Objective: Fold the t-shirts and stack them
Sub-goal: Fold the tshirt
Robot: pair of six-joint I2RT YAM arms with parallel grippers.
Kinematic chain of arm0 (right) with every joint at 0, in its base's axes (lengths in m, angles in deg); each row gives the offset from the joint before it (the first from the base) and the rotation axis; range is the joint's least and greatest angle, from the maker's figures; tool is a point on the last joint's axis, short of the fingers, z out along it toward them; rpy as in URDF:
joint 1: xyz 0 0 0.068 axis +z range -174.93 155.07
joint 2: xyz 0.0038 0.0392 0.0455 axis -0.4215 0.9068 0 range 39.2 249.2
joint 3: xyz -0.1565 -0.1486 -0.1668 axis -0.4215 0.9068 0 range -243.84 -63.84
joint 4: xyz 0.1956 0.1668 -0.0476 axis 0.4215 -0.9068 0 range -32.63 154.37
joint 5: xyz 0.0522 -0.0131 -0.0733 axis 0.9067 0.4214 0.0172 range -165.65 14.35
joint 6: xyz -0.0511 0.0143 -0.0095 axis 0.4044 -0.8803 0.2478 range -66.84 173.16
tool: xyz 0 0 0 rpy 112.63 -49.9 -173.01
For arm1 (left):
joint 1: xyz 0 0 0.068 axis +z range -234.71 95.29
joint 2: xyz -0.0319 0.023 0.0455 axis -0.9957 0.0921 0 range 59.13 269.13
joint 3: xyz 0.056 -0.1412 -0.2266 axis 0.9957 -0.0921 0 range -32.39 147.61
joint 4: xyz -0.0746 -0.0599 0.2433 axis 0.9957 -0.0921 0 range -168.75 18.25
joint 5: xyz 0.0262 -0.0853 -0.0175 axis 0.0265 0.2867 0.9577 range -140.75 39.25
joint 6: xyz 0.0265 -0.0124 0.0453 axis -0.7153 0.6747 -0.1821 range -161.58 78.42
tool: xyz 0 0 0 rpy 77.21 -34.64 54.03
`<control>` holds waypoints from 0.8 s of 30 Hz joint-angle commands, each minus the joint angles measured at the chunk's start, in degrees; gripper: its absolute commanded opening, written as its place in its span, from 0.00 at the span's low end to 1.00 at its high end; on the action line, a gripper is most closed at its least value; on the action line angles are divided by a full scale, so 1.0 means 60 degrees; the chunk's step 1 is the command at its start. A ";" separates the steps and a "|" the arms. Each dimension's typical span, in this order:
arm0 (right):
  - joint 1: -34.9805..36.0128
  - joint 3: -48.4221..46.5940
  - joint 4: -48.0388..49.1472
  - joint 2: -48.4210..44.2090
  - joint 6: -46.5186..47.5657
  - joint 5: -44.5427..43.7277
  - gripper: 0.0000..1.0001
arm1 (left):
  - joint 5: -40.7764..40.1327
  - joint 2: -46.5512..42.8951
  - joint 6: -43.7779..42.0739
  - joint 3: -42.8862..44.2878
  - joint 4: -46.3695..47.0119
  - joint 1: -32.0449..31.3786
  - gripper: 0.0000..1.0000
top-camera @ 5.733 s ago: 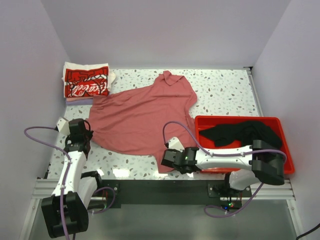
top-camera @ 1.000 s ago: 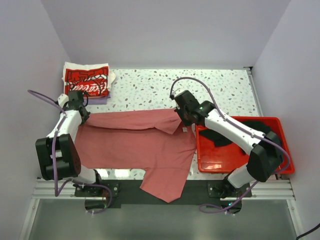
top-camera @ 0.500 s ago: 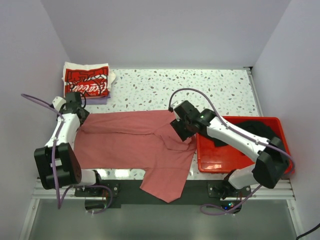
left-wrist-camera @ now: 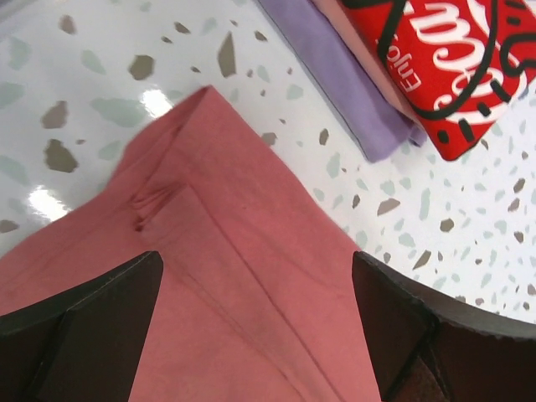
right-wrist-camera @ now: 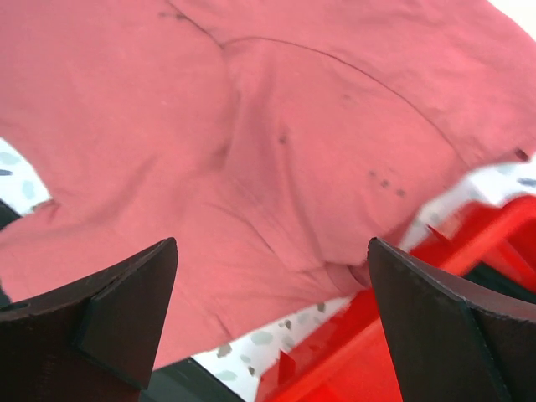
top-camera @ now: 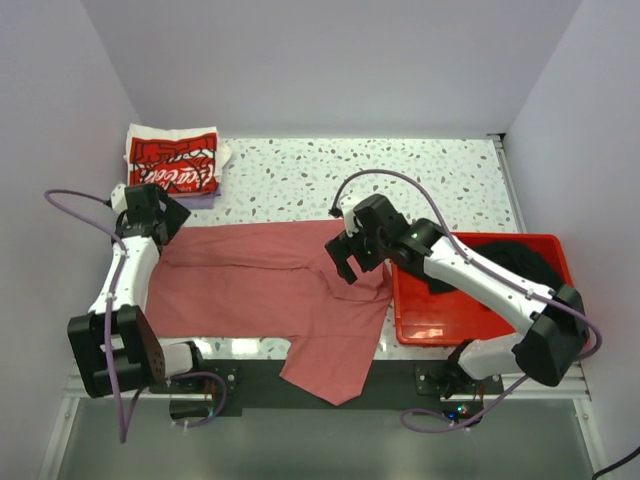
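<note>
Dusty-red t-shirt: soft, creased, top edge doubled over.
Left gripper: your jaws spread, empty, over its pointed corner.
Right gripper: spread, empty.

dusty-red t-shirt: spread flat mid-bench, far edge folded over toward the near side, near corner hanging off the front edge | black t-shirt: crumpled in red bin | white Coca-Cola t-shirt: folded, atop purple folded t-shirt, far-left corner
</note>
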 commanded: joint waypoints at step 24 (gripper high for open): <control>0.1293 -0.0253 0.2015 0.3669 -0.1055 0.1959 0.99 | 0.1433 0.0320 -0.0076 -0.1671 0.2219 -0.0732 1.00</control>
